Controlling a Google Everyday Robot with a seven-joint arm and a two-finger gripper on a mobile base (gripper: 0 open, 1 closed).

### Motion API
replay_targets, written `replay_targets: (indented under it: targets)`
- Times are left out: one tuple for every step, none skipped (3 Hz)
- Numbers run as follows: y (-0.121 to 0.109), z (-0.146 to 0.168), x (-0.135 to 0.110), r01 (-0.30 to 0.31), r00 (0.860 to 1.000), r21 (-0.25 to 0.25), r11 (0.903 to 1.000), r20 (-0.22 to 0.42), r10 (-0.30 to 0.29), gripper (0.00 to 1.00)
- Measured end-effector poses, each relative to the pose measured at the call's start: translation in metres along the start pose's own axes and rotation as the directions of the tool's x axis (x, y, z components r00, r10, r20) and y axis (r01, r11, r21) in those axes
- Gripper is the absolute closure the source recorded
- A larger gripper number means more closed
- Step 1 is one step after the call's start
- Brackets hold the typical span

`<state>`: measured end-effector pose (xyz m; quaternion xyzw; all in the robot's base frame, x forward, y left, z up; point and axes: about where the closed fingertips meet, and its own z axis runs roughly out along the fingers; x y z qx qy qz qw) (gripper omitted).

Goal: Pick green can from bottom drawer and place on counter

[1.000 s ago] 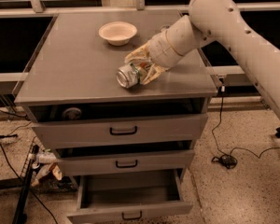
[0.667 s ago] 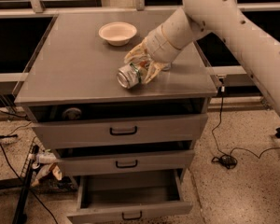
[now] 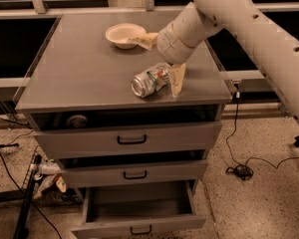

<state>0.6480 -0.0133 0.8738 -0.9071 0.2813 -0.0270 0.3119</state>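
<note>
One short silvery can with a green-and-white label (image 3: 149, 82) lies on its side on the broad grey cabinet-top surface (image 3: 74, 78), just right of the frame's centre. Directly above it sits the pale two-finger tool (image 3: 153, 67), spread wide and gripping nothing. One finger reaches left toward a round cream bowl (image 3: 118, 34) at upper centre, while the other points down just beside the can's right end; whether they touch is unclear. At lower centre, the lowest grey drawer (image 3: 139, 226) stands pulled out.

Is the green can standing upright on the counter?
No, the green can lies on its side on the counter, and the gripper is just above it with its fingers spread open.
</note>
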Motion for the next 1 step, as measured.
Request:
replay_targets:
  targets:
    - [0.0, 0.0, 0.0, 0.0, 1.0, 0.0, 1.0, 0.0, 0.0, 0.0]
